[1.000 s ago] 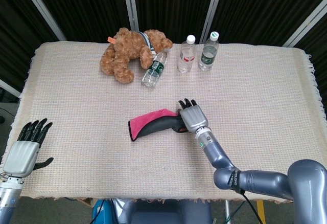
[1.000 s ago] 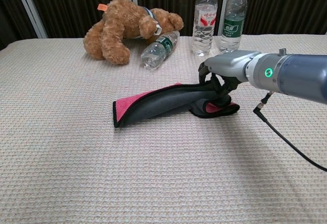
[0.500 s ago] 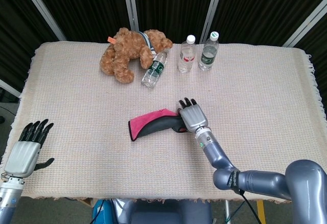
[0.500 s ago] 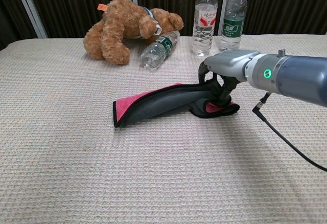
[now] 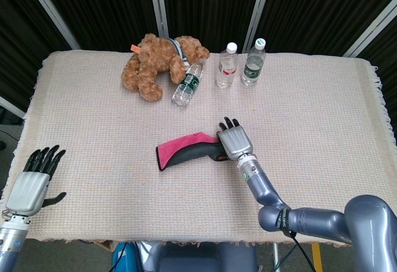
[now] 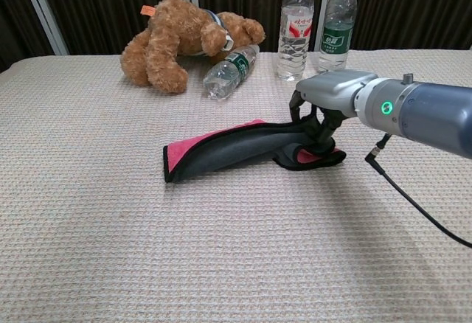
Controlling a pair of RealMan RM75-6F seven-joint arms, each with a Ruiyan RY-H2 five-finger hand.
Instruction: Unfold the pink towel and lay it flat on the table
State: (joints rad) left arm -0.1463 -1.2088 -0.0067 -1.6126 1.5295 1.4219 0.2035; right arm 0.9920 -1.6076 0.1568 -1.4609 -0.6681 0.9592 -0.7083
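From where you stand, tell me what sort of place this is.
Probably a lab or test bench for robot trials, not a home. A table under a woven cloth stands before black curtains on metal poles, and the props are staged: teddy bear, water bottles, a folded pink towel.

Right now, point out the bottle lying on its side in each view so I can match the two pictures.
Head view: the lying bottle is upper centre, just right of the teddy bear.
Chest view: it sits upper centre, tilted, against the bear's right side.
Shared landmark: the two upright bottles stand just right of it in both views.
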